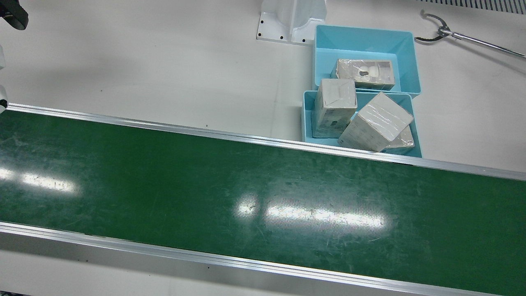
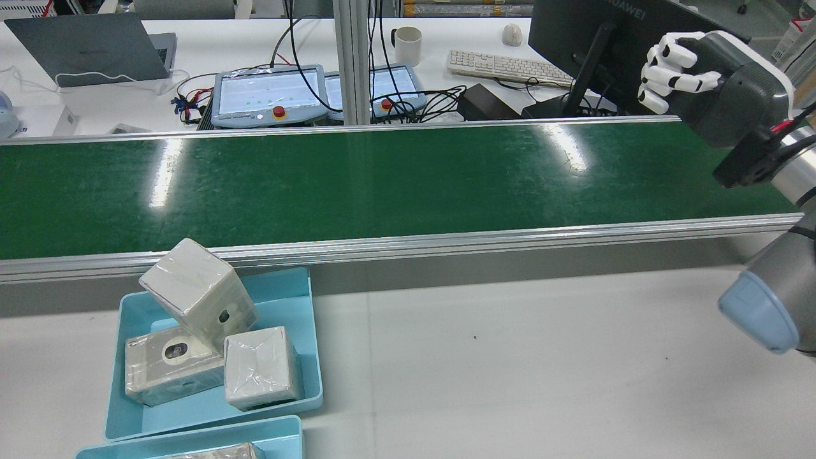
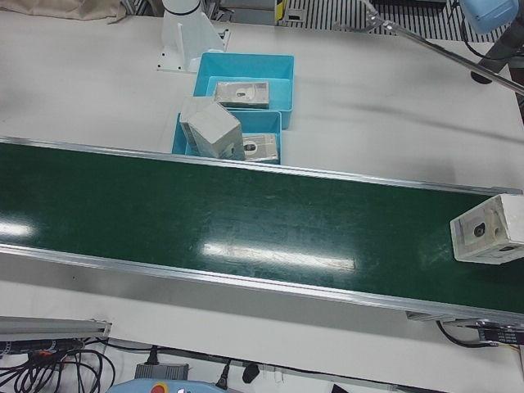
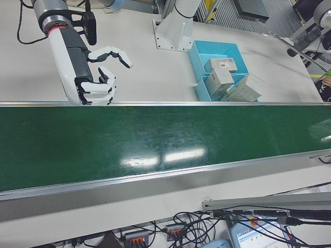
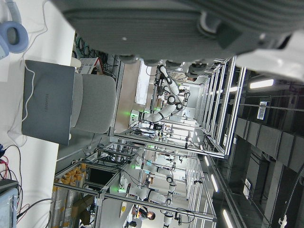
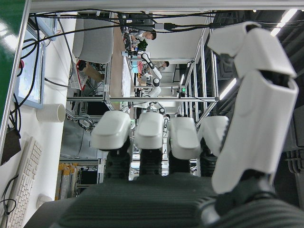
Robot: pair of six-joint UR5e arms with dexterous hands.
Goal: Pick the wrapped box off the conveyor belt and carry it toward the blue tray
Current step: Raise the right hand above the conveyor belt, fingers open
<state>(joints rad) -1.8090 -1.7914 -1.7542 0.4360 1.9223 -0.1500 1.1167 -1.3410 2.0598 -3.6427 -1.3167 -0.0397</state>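
A green conveyor belt (image 3: pixel 246 229) carries the wrapped box (image 3: pixel 489 230) at frame right; the right hand (image 4: pixel 95 72) hovers empty, fingers (image 4: pixel 115 53) curled; a HUAWEI monitor (image 2: pixel 593 25) stands behind.

Bare conveyor belt (image 1: pixel 164 176) mid-span, blue tray (image 1: pixel 306 119) crowded with boxes (image 1: pixel 376 122)

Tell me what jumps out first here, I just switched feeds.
The long green conveyor belt dominates, with one wrapped box riding at its far end in the left-front view. Behind it, two blue trays hold more wrapped boxes, one tilted on the rim. The right hand hovers empty by the belt's edge.
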